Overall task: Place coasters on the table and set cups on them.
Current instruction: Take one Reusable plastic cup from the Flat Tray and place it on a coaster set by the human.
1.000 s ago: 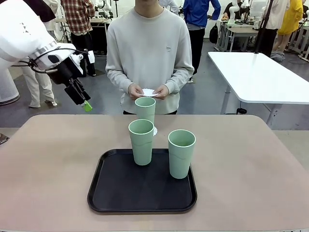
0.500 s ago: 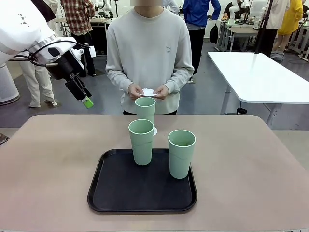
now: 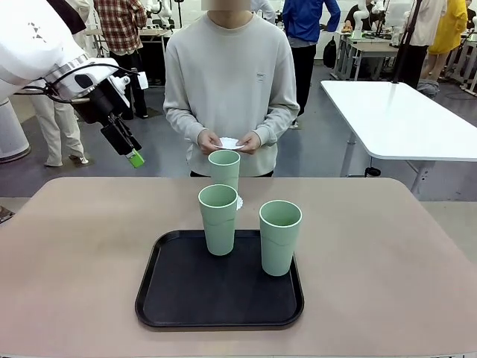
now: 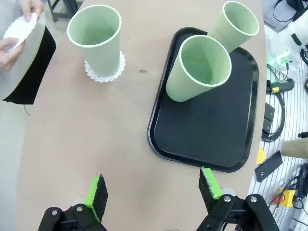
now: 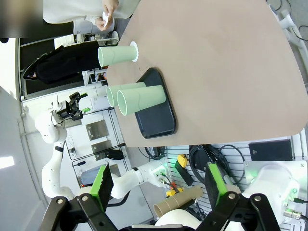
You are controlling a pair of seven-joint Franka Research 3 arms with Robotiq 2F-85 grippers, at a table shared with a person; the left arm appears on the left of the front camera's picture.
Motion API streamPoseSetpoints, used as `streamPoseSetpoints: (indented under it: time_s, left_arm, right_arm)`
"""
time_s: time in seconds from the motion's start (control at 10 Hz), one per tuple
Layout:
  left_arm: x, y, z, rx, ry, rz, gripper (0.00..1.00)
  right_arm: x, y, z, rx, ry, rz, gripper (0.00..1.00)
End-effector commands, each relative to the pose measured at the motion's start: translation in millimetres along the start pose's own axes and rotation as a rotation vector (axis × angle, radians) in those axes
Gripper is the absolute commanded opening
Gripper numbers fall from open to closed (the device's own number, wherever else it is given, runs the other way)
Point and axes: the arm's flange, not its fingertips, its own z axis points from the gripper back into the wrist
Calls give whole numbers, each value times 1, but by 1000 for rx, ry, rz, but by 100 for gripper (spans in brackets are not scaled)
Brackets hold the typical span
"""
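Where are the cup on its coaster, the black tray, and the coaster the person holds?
Cup on its coaster [image 4: 102, 60]: left wrist view, side wall.
Black tray [image 4: 211, 130]: left wrist view, bare floor.
Held coaster [image 3: 229, 142]: front view, middle.

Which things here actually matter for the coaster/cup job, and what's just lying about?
In the job:
- far cup on its coaster
- two more cups, standing on the black tray
- white coaster held by the person
- beige table

Lying about:
- black tray itself
- white table behind
- cardboard tube
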Motion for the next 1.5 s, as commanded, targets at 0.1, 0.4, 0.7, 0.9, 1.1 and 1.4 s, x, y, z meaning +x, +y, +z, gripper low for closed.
streamPoseSetpoints:
  time_s: [0.1,0.4,0.7,0.9,1.1,1.4]
  left_arm:
    - [-4,-15,19,129,102,92,100]
    - [-63,-37,29,163,267,348,100]
    - [-112,-39,17,55,151,520,100]
    - [-142,-34,7,-6,118,559,100]
    - [-140,-33,9,19,170,554,100]
    - [-146,-32,6,2,154,557,100]
  right_arm:
    - [-1,0,-1,21,2,12,100]
    - [-1,0,-1,21,2,12,100]
    - [-1,0,-1,21,2,12,100]
    - [-1,0,-1,21,2,12,100]
    - [-1,0,-1,21,2,12,100]
    - [-1,0,-1,21,2,12,100]
